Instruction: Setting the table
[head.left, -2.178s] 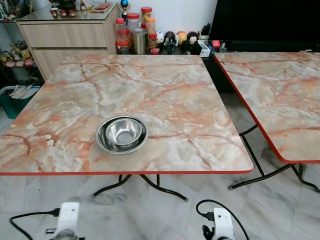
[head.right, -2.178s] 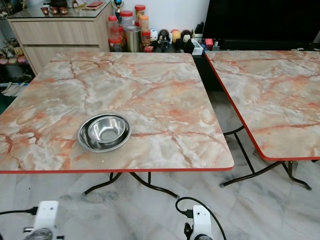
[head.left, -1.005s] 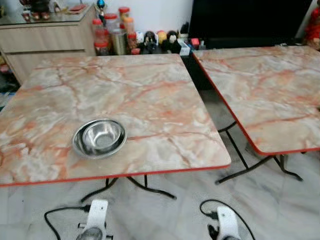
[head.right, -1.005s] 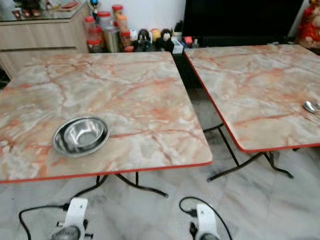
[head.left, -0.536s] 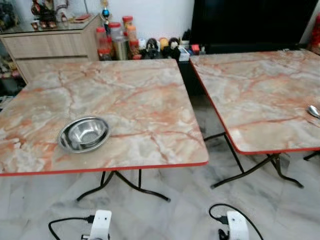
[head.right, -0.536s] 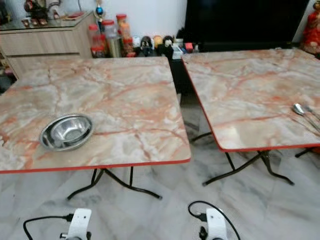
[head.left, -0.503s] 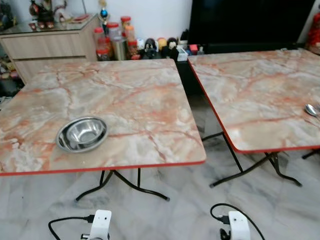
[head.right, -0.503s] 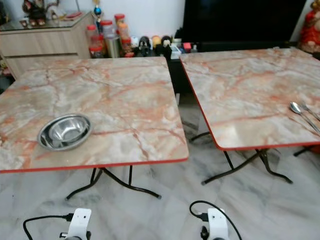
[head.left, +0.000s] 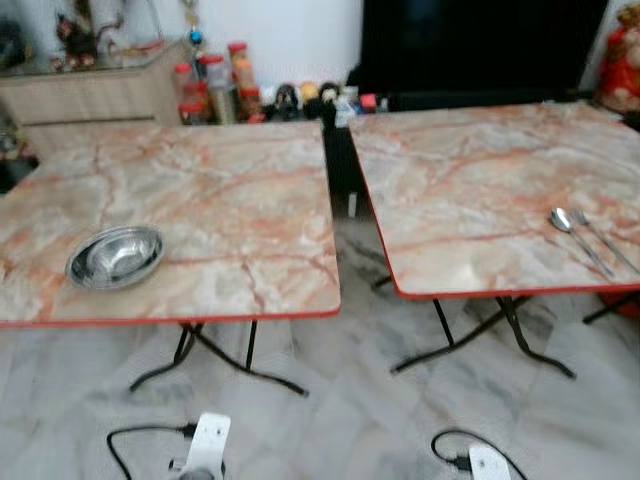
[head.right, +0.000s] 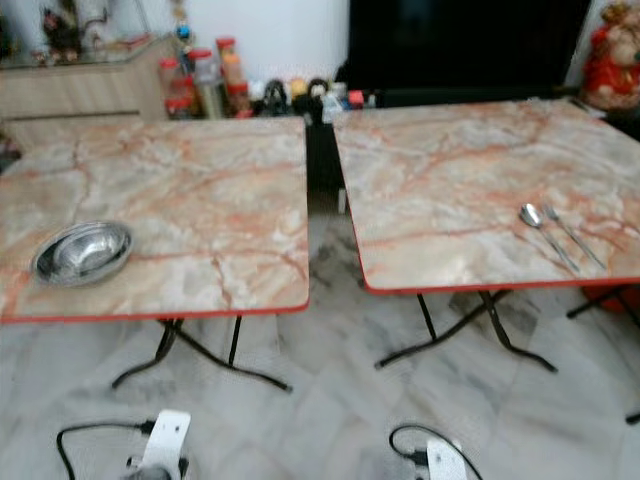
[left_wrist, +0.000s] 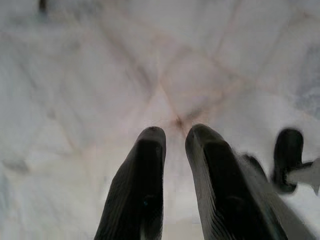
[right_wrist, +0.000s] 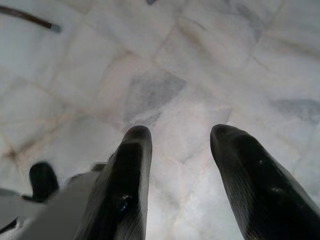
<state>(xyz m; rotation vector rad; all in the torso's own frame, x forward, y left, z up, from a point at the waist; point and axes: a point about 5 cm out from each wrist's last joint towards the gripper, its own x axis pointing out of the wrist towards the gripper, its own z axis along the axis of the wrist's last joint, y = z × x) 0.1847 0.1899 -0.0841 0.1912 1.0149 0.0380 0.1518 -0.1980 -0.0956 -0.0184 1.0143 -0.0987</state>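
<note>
A steel bowl (head.left: 115, 257), with what looks like a smaller one nested inside, sits near the front left of the left marble table (head.left: 240, 190). On the right marble table (head.left: 460, 170), a spoon (head.left: 566, 224) and a fork (head.left: 603, 238) lie side by side near its front right edge. Both arms hang low in front of the tables, over the floor. My left gripper (left_wrist: 175, 134) has its fingers close together with nothing between them. The fingers of my right gripper (right_wrist: 181, 134) are spread wide and hold nothing.
A narrow gap (head.left: 345, 215) separates the two tables, whose folding metal legs (head.left: 215, 365) splay out over the marble floor. Behind them stand a wooden cabinet (head.left: 85, 100), jars and small figures (head.left: 225, 85) and a large black screen (head.left: 480, 45). A red figure (head.right: 605, 70) stands at far right.
The camera has swung to the right and back, so the spoon and fork on the right table have come fully into view. The bowl has stayed in place on its table.
</note>
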